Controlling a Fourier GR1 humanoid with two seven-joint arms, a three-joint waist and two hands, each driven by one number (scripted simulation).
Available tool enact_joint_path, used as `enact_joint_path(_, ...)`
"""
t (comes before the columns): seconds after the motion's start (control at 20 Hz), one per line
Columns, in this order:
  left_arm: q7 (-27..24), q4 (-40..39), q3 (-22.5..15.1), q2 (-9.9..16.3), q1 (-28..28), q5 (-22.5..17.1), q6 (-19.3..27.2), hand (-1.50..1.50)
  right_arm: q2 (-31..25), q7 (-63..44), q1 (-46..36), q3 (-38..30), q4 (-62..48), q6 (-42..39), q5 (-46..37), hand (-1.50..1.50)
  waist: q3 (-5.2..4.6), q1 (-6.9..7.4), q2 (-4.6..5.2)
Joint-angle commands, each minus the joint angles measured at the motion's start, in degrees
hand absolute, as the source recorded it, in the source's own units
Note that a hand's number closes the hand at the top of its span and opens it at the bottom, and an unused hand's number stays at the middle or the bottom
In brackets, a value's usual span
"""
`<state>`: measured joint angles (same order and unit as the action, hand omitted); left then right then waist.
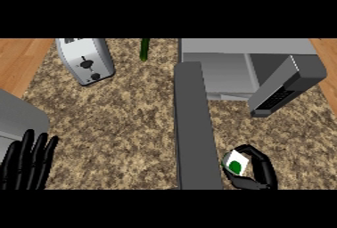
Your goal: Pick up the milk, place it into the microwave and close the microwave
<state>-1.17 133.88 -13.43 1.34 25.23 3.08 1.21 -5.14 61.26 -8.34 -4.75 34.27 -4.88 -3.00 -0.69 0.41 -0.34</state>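
Speckled brown granite counter top, seen from above, w/ wood floor at both upper corners. Right hand, black, at lower right: fingers and thumb curled round small white milk carton w/ green mark, carton tilted and partly hidden by the fingers, just right of the long grey microwave door. Door stands open, running from microwave down toward lower edge. Grey microwave at top right, cavity open; dark control panel angled at its right side. Left hand, black, at lower left edge: fingers straight, pointing up, holding nothing, resting. Silver toaster at upper left; thin green item at top centre, too small to identify.
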Motion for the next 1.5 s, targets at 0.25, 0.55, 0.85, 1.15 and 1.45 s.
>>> enact_joint_path(0.25,-2.8,-1.1,1.2,0.3,1.4,-0.9,-0.4,-1.50,-3.0,12.8,5.2,0.1,-1.3,-8.2,1.9,1.50,0.74,-0.11,0.34)
enact_joint_path(0.55,2.3,2.5,0.9,0.1,1.7,-0.4,1.3,-1.50,-1.3,-0.9,7.8,3.6,15.2,-5.6,3.4,1.50,0.64,-0.63,0.14)
enact_joint_path(0.85,-0.4,1.1,6.3,2.6,3.6,-6.9,-2.2,-1.50,2.4,-10.2,4.6,3.9,23.7,2.1,3.6,1.50,0.65,-0.31,0.23)
enact_joint_path(1.15,-2.1,-1.1,8.1,2.8,3.3,-7.8,-3.2,-1.50,5.0,-18.4,0.1,6.7,28.3,9.1,-0.6,1.50,0.66,-0.14,0.23)
enact_joint_path(1.45,-3.2,-3.7,10.4,3.3,1.1,-9.0,-4.3,-1.50,5.0,-25.4,-14.2,4.2,17.9,17.6,-3.4,1.50,0.69,0.32,0.42)
